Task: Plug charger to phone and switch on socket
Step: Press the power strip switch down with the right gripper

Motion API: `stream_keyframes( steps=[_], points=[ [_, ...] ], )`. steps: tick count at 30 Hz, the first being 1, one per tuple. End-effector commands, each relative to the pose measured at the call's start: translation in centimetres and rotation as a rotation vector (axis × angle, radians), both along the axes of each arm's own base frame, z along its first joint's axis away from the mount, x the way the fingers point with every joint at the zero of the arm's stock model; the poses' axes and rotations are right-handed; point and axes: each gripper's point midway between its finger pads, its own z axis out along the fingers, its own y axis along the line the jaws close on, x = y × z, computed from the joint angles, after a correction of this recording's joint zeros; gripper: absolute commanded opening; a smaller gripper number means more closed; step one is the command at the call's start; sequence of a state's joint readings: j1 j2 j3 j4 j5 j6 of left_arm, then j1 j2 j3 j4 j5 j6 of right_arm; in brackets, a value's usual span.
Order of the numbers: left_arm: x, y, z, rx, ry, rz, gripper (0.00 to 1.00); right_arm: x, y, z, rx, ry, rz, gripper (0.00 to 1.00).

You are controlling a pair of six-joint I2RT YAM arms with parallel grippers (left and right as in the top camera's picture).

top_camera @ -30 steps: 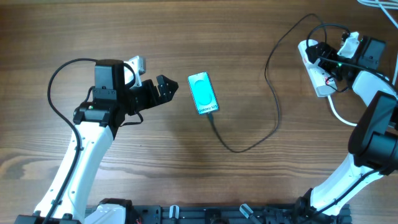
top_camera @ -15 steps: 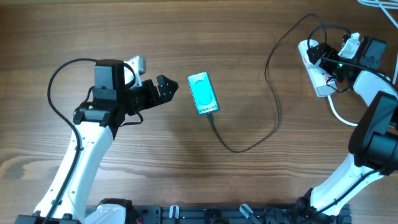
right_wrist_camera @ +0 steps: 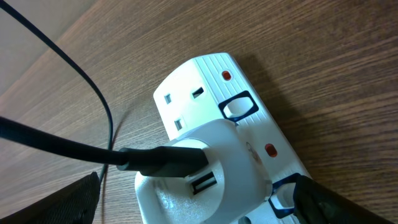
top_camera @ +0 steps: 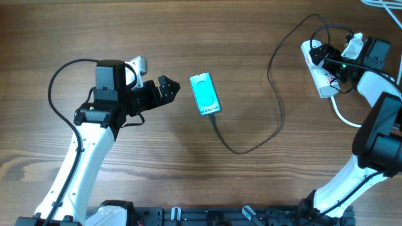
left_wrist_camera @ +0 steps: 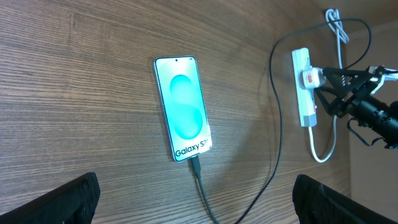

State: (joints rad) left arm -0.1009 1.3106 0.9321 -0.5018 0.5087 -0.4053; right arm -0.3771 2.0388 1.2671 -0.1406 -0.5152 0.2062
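The phone [top_camera: 205, 94] lies flat mid-table with its cyan screen lit; it also shows in the left wrist view [left_wrist_camera: 183, 115]. The charger's thin black cable [top_camera: 276, 94] runs from the phone's lower edge, where its tip [left_wrist_camera: 196, 167] looks inserted, in a loop to the white plug [right_wrist_camera: 211, 168] seated in the socket [top_camera: 320, 78]. My left gripper [top_camera: 169, 88] is open and empty, just left of the phone. My right gripper [top_camera: 326, 58] is open over the socket, straddling the plug [right_wrist_camera: 199, 208], its right finger at a switch [right_wrist_camera: 283, 194].
The socket's thick white cord [top_camera: 342, 116] curves off to the right. A second switch [right_wrist_camera: 239, 106] and red marks [right_wrist_camera: 227, 76] sit on the socket's free outlet end. My left arm's black cable [top_camera: 59, 81] loops at the left.
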Motion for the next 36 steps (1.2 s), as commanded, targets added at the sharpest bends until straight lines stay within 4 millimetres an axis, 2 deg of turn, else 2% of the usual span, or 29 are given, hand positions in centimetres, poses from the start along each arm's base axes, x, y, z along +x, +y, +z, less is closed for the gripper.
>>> stream_keyframes(
  steps=[1,19,27,36],
  points=[
    [-0.1,0.1,0.3,0.003,-0.009,0.008,1.0,-1.4,3.1,-2.2,0.111,0.062,0.074,1.0],
    [-0.1,0.1,0.3,0.003,-0.009,0.008,1.0,-1.7,3.6,-2.2,0.141,0.075,0.086,0.99],
    [-0.1,0.1,0.3,0.003,-0.009,0.008,1.0,-1.4,3.6,-0.2,0.13,0.031,0.095,1.0],
    [-0.1,0.1,0.3,0.003,-0.009,0.008,1.0,-1.5,3.3,-0.5,0.112,0.044,0.078,1.0]
  ],
)
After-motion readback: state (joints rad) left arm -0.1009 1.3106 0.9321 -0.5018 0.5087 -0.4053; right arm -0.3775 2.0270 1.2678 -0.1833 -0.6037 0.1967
